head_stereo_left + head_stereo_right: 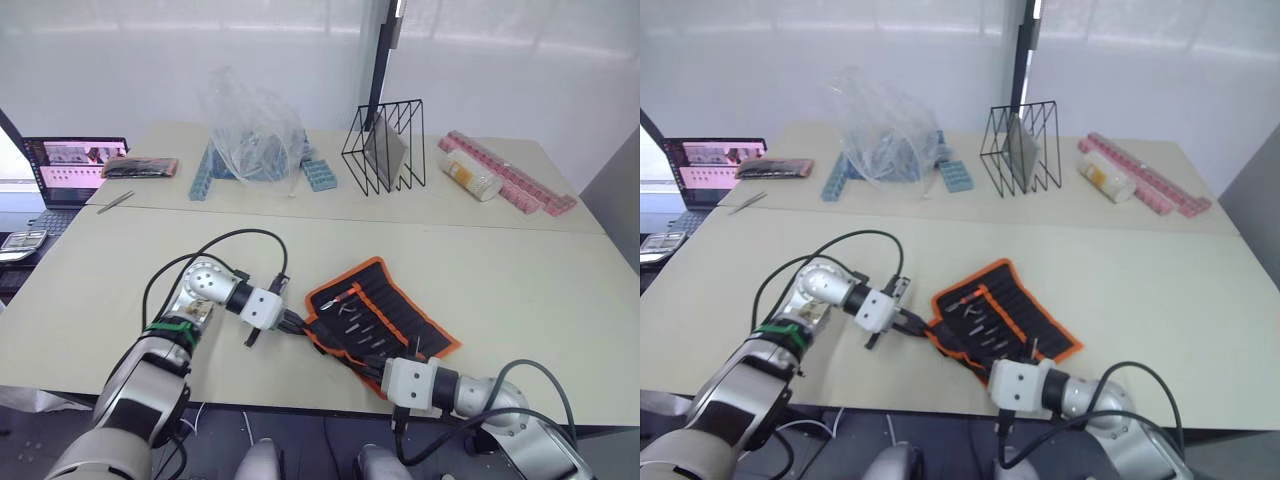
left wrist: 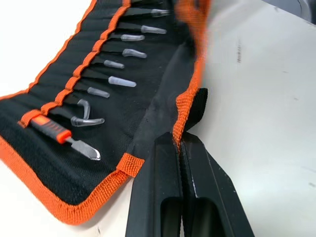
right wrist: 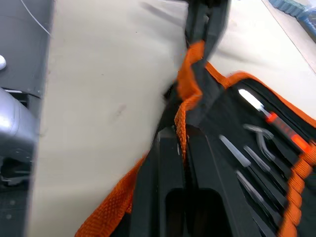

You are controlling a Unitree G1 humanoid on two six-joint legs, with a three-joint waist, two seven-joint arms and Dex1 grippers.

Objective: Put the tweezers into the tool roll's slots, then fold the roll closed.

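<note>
Here the tool roll [image 1: 385, 315] lies open on a beige table [image 1: 520, 280].

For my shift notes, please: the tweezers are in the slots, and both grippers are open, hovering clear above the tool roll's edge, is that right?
Not quite. The tweezers do sit in the slots, but neither gripper is open or clear. The left wrist view shows the left gripper shut on the orange-trimmed edge of the tool roll, and the right wrist view shows the right gripper pinching that edge too.
</note>
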